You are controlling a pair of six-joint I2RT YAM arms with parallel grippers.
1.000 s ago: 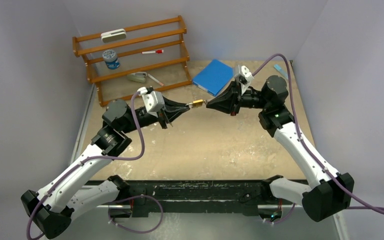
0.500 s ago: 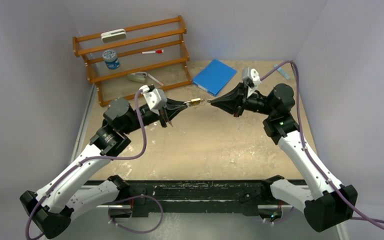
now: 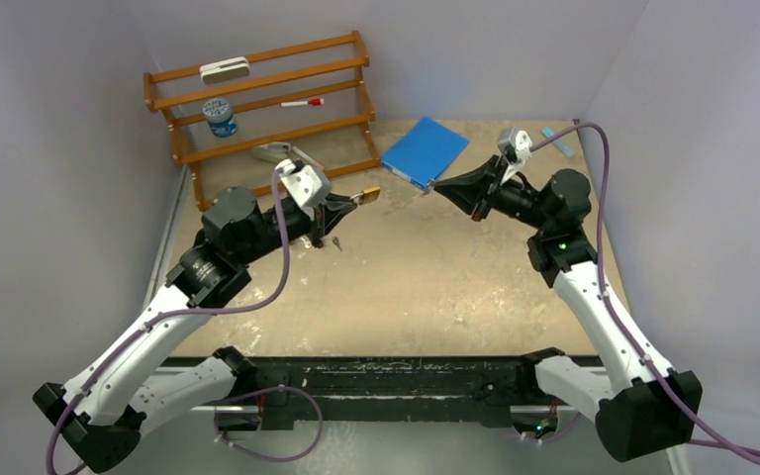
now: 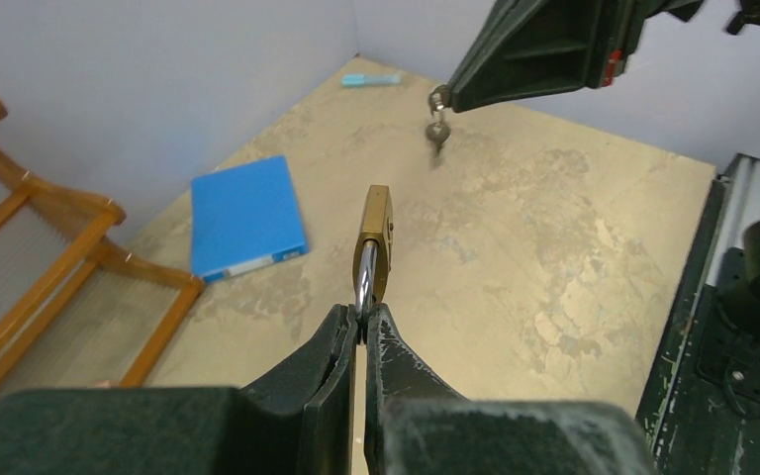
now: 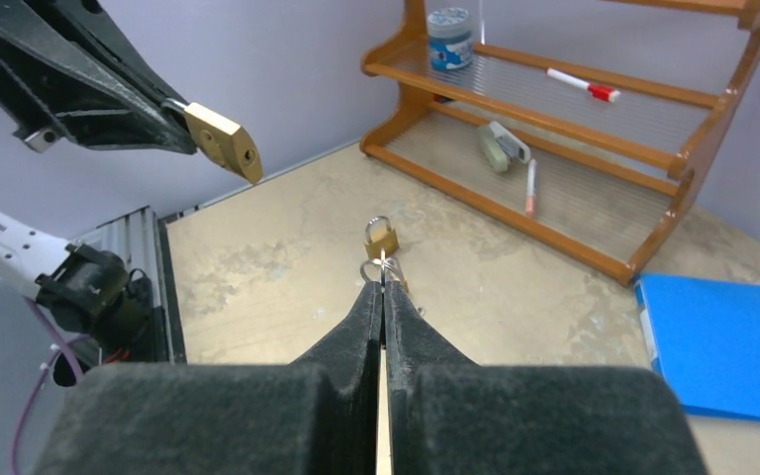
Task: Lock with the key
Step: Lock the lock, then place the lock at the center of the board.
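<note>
My left gripper [image 3: 348, 201] is shut on the shackle of a brass padlock [image 3: 367, 194] and holds it in the air, body pointing toward the right arm. In the left wrist view the padlock [image 4: 374, 242] sticks out edge-on past the fingertips of the gripper [image 4: 361, 315]. My right gripper [image 3: 438, 186] is shut on a key ring, and a small key [image 4: 437, 136] hangs from it. In the right wrist view the ring [image 5: 372, 269] shows at the tip of the gripper [image 5: 383, 285]. A clear gap separates the key from the held padlock [image 5: 224, 140].
A second small brass padlock [image 5: 381, 237] lies on the table beyond my right fingertips. A wooden rack [image 3: 257, 109] at the back left holds a jar [image 3: 221, 117] and a red marker [image 3: 302, 102]. A blue notebook [image 3: 424, 150] lies at the back centre.
The two grippers have drawn apart. The left one pulled the padlock back left and tilted it; the right one moved right and toward the back with the key. The gap has widened.
</note>
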